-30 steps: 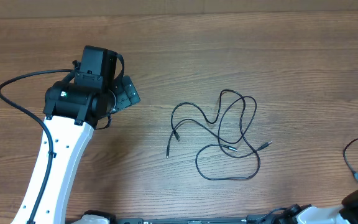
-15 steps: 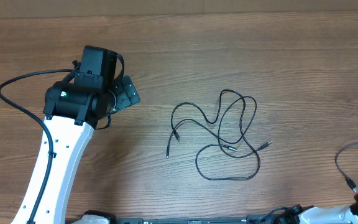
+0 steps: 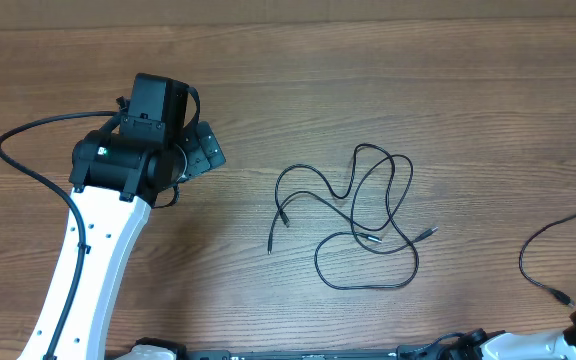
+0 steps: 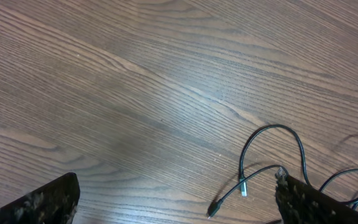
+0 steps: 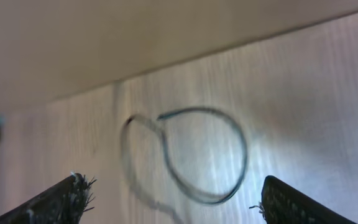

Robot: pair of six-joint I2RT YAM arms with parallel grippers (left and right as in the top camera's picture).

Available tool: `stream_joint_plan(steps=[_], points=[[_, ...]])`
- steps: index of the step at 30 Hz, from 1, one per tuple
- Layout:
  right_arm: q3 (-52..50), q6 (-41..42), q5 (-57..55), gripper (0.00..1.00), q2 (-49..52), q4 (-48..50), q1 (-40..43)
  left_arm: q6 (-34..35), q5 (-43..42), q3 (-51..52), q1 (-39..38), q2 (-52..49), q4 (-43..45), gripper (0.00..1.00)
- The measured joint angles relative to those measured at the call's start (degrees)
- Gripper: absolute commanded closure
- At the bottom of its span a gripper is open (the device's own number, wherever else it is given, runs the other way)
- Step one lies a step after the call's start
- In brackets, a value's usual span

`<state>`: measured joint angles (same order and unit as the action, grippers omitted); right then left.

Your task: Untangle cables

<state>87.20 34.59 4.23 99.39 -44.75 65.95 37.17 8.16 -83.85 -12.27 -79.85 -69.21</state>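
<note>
The cables (image 3: 358,215) lie loosely tangled on the bench (image 3: 418,90), one strand (image 3: 523,265) lying well apart by the right edge, so separating seems partly done. The right tool (image 5: 174,200) hangs over that strand with fingers spread and empty; the left tool (image 4: 179,205), equally wide and empty, sits left of the tangle. Next, a tool must pinch a plug end (image 3: 270,249) and draw it clear.

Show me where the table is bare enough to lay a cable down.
Bare table spans the far edge, and lies between the left arm and the tangled cables. Another strip separates the tangle from the loose cable at the right edge. The tangle itself is crowded.
</note>
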Motion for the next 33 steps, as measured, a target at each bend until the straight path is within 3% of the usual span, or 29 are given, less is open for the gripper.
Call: stream_joint_plan(steps=[11, 33], points=[[0.0, -8.15, 16.65, 0.11, 0.0, -7.65, -3.72, 0.02, 0.0, 0.0, 0.0, 0.0, 0.0, 0.0], [0.0, -29.09, 20.46, 0.09, 0.0, -23.61, -39.28, 0.02, 0.0, 0.0, 0.0, 0.0, 0.0, 0.01]])
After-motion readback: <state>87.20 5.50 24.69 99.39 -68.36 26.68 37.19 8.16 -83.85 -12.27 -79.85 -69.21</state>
